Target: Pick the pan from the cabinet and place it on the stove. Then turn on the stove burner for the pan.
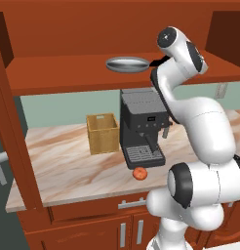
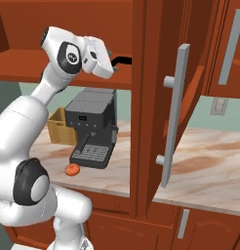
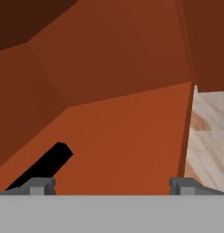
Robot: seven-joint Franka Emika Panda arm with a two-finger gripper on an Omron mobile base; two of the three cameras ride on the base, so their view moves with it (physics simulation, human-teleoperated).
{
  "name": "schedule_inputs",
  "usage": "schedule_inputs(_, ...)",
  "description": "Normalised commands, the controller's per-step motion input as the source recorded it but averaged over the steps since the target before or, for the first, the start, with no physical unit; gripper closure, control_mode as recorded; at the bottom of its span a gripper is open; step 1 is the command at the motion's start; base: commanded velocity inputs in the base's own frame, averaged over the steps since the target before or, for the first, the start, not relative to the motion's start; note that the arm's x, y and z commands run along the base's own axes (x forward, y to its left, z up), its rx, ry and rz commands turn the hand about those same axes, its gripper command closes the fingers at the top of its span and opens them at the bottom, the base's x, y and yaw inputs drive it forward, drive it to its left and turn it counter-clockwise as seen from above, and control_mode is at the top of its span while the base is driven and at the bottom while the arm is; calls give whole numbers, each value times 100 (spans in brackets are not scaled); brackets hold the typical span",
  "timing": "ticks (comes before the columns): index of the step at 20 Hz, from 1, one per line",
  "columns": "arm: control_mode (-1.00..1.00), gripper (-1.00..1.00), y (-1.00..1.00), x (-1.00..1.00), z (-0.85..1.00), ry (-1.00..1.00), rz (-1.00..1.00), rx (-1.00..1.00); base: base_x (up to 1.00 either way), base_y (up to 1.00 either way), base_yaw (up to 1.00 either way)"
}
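So you're up at the cabinet (image 1: pixel 92 29) shelf now, doors swung open, and the pan (image 1: pixel 127 64) sits flat on that shelf in the upper middle of the left base view, bowl toward the left of frame, dark handle (image 1: pixel 157 61) poking right toward the wrist. The gripper (image 3: pixel 112 184) has its jaws wide apart with nothing between them; in the hand view you can see both tips at the bottom edge, spread nearly the full width. What matters for the next move: the handle (image 3: pixel 43 166) shows as a black bar in the lower left of the hand view, running diagonally from the left tip up toward centre, so it's off to the left side of the gap, not centred in it. Its long axis is skewed against the line between your fingers too, so I'd guess you need a sideways nudge toward the handle plus a bit of wrist roll before closing, otherwise you'll clip it with one finger and shove the pan back. In the right base view the handle (image 2: pixel 121 61) tip peeks out just past the hand, upper middle, very near it. Below on the counter (image 1: pixel 58 161) there's a coffee machine (image 1: pixel 142 129), a basket (image 1: pixel 102 133) and a small red thing (image 1: pixel 139 173), all well clear. The stove isn't something I can spot from here.
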Motion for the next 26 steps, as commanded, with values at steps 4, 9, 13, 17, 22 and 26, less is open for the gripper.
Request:
schedule_inputs(4,-100,-100,-7,31,0,0,-5,0,0,0,0)
schedule_inputs(9,-100,-100,0,31,0,0,-4,0,0,0,0)
schedule_inputs(13,-100,-100,0,32,0,0,-3,0,0,0,0)
schedule_inputs(17,-100,-100,0,31,0,0,-3,0,0,0,0)
schedule_inputs(22,-100,-100,0,21,0,0,-2,0,0,0,0)
schedule_inputs(26,-100,-100,0,19,0,0,-2,0,0,0,0)
